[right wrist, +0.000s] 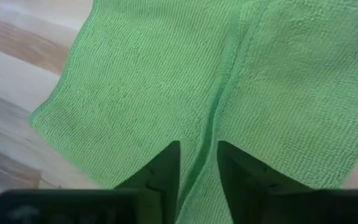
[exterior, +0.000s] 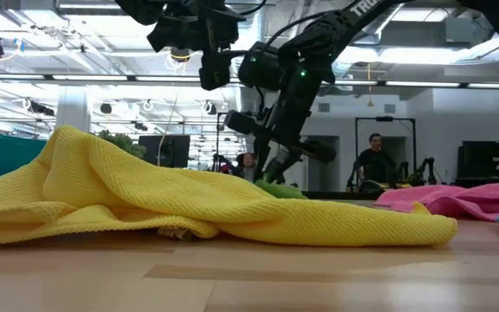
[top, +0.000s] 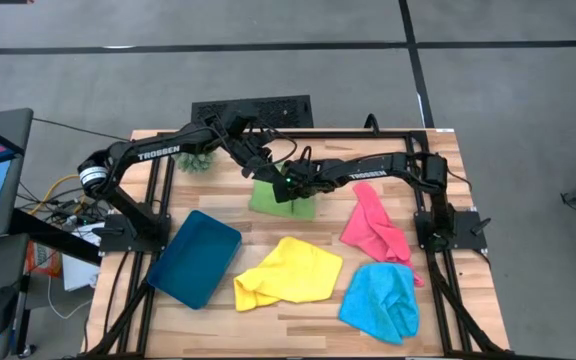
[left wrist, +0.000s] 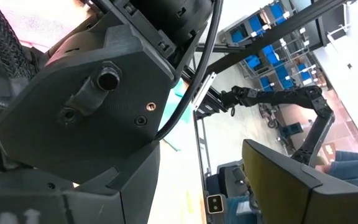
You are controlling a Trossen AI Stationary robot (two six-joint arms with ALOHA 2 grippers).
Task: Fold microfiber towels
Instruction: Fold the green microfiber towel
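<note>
The green towel (top: 280, 200) lies flat on the table at the far middle. My right gripper (right wrist: 199, 162) slants down over it, slightly open, with a raised crease of the cloth (right wrist: 219, 93) running between its fingertips. My left gripper (top: 266, 162) hovers open just beyond and above the towel, close to the right arm's wrist, which fills the left wrist view. The yellow towel (top: 288, 272), pink towel (top: 373, 228) and light blue towel (top: 383, 300) lie crumpled nearer the front. My right gripper comes slanting down from above at the green towel, one fingertip (right wrist: 166, 163) on each side of the crease. I cannot tell whether the fingertips touch the cloth. The towel rests flat on the table.
A dark teal tray (top: 194, 258) lies at the front left. A spiky green plant ball (top: 196, 162) sits at the far left under the left arm. A black panel (top: 253, 108) stands at the far edge. People stand in the room beyond.
</note>
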